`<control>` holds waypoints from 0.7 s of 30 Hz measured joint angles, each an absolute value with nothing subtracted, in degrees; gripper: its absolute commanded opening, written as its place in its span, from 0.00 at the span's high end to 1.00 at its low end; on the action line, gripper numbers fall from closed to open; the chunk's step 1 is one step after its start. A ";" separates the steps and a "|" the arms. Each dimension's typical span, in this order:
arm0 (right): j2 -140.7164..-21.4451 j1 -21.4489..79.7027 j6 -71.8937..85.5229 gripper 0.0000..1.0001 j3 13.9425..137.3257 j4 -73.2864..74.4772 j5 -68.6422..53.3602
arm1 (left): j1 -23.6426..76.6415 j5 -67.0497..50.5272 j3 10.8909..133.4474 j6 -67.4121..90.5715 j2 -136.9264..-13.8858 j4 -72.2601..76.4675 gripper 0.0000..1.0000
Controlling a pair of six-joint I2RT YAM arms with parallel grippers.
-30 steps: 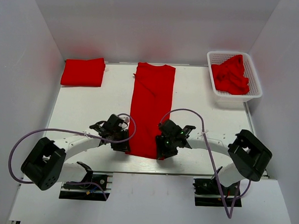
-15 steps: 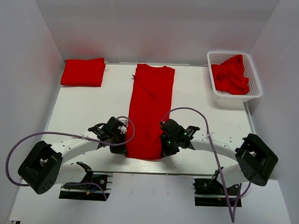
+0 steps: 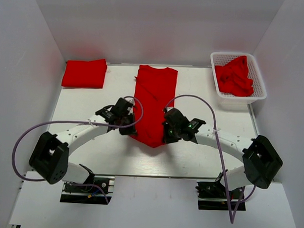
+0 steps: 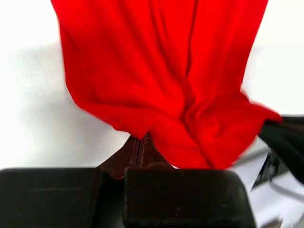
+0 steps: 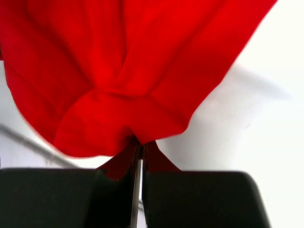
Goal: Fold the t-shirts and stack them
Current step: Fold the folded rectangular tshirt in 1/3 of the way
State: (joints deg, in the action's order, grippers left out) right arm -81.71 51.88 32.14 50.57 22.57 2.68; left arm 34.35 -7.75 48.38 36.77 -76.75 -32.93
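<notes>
A long red t-shirt [image 3: 154, 96], folded into a narrow strip, lies down the middle of the table. Its near end hangs lifted between both grippers. My left gripper [image 3: 129, 129] is shut on the near left corner; the cloth [image 4: 166, 85] drapes from the closed jaws. My right gripper [image 3: 165, 135] is shut on the near right corner, the cloth [image 5: 118, 80] bunched at the jaws. A folded red t-shirt [image 3: 84, 72] lies at the back left. More red t-shirts [image 3: 235, 75] are crumpled in the basket.
A white mesh basket [image 3: 258, 81] stands at the back right. White walls close in the table on the left, back and right. Purple cables loop over both arms near the shirt.
Both grippers have moved away from the near edge towards the back, lifting the shirt's near end with them. The visible strip is shorter and its near end now sags to a point.
</notes>
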 measured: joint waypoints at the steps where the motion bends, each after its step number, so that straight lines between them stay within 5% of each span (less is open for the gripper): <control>1: -81.95 51.18 31.81 1.00 51.46 22.63 3.49 | 34.06 -6.87 50.24 36.99 -78.37 -33.21 1.00; 21: -98.91 35.59 20.23 1.00 74.26 24.08 5.48 | 24.25 -3.38 75.50 33.98 -99.18 -31.99 1.00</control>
